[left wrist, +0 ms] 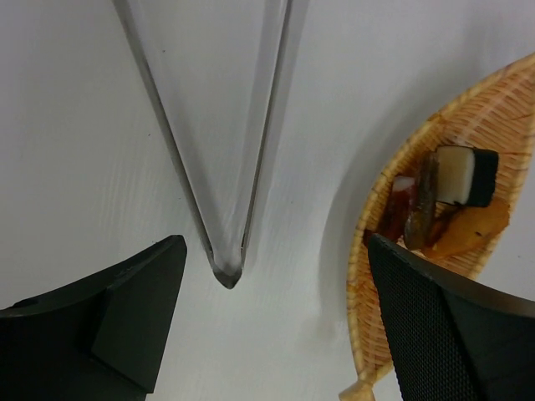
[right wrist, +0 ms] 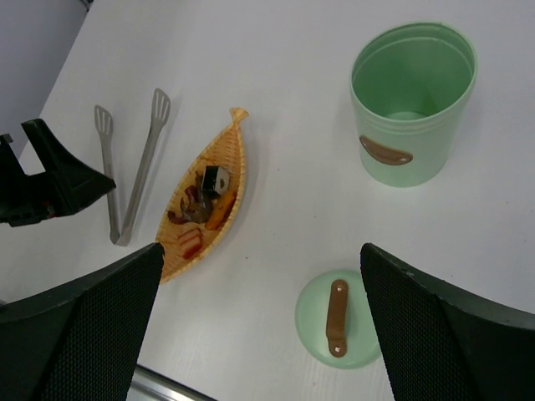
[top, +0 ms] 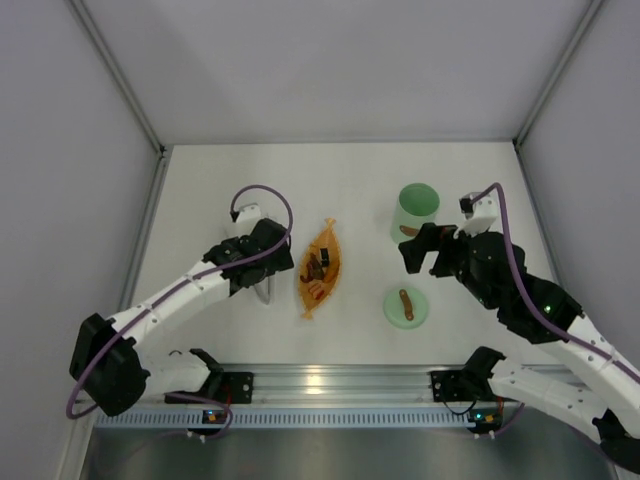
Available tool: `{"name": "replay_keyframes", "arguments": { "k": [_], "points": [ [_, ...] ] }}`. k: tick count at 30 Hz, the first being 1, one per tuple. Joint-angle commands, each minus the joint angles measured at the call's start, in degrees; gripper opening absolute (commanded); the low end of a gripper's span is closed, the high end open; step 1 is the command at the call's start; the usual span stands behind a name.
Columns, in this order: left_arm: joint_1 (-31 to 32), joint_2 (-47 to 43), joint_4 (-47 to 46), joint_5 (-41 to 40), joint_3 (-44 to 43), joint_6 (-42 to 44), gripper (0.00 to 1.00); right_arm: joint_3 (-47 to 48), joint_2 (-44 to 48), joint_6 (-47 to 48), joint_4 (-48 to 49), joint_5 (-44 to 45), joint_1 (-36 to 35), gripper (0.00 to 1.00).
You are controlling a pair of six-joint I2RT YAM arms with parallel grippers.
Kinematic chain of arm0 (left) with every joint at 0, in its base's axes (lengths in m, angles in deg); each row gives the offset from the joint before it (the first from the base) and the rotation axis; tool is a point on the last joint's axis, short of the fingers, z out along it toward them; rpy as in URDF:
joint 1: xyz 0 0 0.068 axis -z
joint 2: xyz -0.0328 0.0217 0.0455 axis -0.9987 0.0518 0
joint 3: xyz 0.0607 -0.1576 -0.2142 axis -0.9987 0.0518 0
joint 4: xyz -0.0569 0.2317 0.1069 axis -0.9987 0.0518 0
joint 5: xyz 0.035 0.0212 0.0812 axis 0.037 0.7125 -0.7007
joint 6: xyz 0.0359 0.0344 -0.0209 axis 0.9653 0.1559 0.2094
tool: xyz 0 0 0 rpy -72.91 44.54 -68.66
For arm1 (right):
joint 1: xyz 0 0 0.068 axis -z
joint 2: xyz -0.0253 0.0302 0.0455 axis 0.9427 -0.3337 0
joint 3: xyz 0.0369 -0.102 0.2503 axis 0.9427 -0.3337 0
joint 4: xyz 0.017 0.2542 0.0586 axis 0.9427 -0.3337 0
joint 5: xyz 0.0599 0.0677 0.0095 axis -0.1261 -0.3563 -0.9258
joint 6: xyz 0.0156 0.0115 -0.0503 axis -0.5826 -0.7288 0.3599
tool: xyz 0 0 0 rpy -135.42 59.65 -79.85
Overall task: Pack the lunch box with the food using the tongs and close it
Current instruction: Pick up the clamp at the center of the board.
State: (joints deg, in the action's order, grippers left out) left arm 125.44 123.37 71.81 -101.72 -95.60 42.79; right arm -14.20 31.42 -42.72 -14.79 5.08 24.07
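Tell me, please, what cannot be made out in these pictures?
- Thin silver metal tongs: spatula ends cut off by the top edge in the left wrist view; mostly under the left hand in the top view.
- Small brown and reddish food pieces: too small to count in the top view; partly behind a black finger in the left wrist view.
- Orange leaf-shaped wicker tray: cut off by the right edge, left wrist view.
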Motion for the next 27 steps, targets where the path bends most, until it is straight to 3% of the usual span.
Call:
{"name": "replay_keyframes", "arguments": {
  "k": [1, 10, 27],
  "points": [
    [0.00, 1.70, -5.61, -4.68, 0.89, -4.05, 0.95, -1.33, 0.44, -1.41, 0.04, -1.63, -0.59, 1.00],
    [-3.86, 4.88, -11.67, -1.44, 7.13, -4.32, 0.98, -3.00, 0.96, -1.94, 0.65, -2.50, -0.59, 1.00],
    [-9.15, 12.43, -17.91, 2.96, 9.60, -1.77, 0.98, -4.15, 0.79, -2.29, 0.92, -2.07, -0.59, 0.99]
  ]
}}
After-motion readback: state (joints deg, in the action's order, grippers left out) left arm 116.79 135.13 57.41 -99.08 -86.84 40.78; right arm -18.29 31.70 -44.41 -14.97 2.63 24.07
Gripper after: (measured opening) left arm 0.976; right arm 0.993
